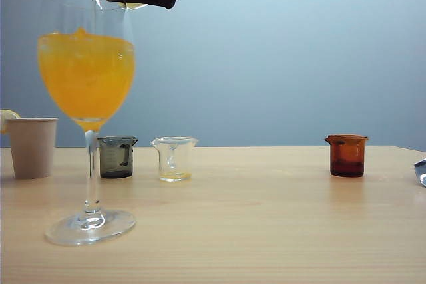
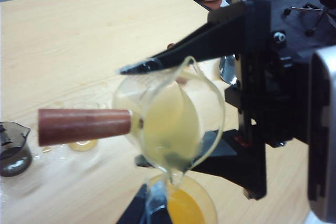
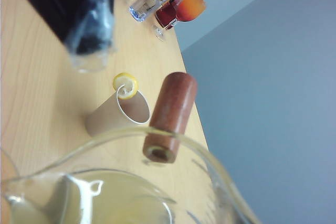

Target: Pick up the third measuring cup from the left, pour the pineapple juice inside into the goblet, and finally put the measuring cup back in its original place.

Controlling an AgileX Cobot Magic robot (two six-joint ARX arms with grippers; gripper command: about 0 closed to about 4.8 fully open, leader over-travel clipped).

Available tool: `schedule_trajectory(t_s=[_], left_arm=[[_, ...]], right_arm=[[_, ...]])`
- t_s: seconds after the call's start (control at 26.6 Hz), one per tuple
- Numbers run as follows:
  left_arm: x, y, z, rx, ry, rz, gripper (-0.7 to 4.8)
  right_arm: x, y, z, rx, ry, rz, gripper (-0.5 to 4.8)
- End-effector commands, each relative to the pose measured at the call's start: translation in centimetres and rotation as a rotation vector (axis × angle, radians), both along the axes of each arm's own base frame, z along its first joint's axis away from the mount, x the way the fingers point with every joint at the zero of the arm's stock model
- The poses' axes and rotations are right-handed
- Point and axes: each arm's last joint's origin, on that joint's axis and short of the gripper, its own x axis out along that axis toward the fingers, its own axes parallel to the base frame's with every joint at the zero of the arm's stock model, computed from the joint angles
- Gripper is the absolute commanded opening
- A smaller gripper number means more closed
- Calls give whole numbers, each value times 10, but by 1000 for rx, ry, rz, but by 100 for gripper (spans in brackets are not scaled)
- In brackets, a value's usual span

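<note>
Third measuring cup (image 2: 168,124), a small squat clear vessel with a flared rim, a pouring lip and a stubby reddish-brown handle (image 2: 84,126) sticking out of one side, hangs tipped above the goblet (image 1: 86,78) at the left of the counter (image 1: 266,217). The right gripper (image 2: 152,114), reaching across, grips it by the body, one black finger over the rim and the other beneath, jaws set fairly wide around it. The pineapple juice (image 2: 176,111), pale lemon-yellow and see-through, lies pooled against the lowered side, near the lip.

The cup looks like thin glass: light, rigid, smooth and probably slippery, and likely to crack if squeezed hard or knocked on the goblet's rim. The body is a fair place to hold it, since the flare would stop it sliding down. The handle looks matte and easier to grip, but it would give less control of the tilt.

The goblet is tall, clear and thin-stemmed on a round foot. It holds cloudy orange drink and probably tips easily.

The left gripper (image 2: 147,208) shows only as a dark tip at the edge of its own view, above the goblet. It is closed.

Behind stand a beige paper cup (image 1: 32,145), a smoky grey cup (image 1: 117,156), a narrow clear cup (image 1: 174,157) and an amber cup (image 1: 347,155), with a bare gap before the amber one.
</note>
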Motion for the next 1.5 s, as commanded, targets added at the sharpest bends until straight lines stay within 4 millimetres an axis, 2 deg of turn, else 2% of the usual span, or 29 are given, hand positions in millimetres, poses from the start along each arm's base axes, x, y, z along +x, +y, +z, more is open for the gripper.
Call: schedule_trajectory(t_s=[0.04, 1.5], left_arm=[[-2, 0, 2, -10, -7, -19, -5], [-9, 2, -2, 39, 7, -68, -5]], right_arm=[[0, 0, 9, 22, -60, 3, 8], [0, 0, 9, -48, -172, -4, -1]])
